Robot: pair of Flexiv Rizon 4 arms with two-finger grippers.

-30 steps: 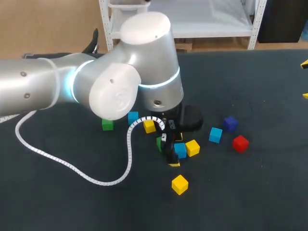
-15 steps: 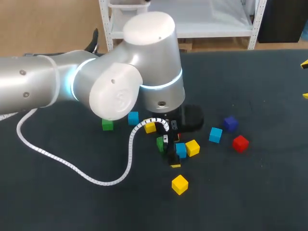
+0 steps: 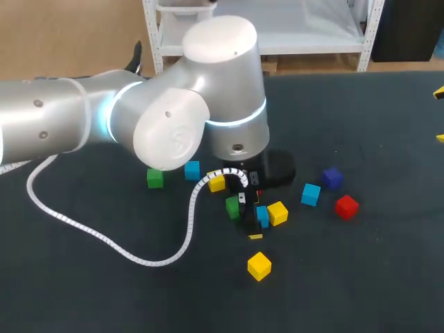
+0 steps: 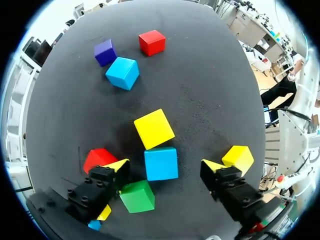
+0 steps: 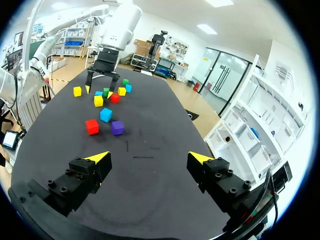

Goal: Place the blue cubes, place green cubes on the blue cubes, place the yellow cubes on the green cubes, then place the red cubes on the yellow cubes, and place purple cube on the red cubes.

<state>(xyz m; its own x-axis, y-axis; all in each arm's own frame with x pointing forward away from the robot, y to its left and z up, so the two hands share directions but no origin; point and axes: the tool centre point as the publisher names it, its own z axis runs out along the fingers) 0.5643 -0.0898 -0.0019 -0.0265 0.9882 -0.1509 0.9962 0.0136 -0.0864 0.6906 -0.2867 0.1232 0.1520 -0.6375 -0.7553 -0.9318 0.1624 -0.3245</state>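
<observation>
Left tool [image 4: 164,166]: spread wide, straddling blue cube [image 4: 161,162], not touching it; green cube [image 4: 137,196] just beside. Right tool [image 5: 149,158]: spread wide, above counter [image 5: 150,135].

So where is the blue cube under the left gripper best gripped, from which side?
From above, on the blue cube's two faces toward the left gripper's fingers: those look free; a yellow cube and a green cube crowd the others.
</observation>
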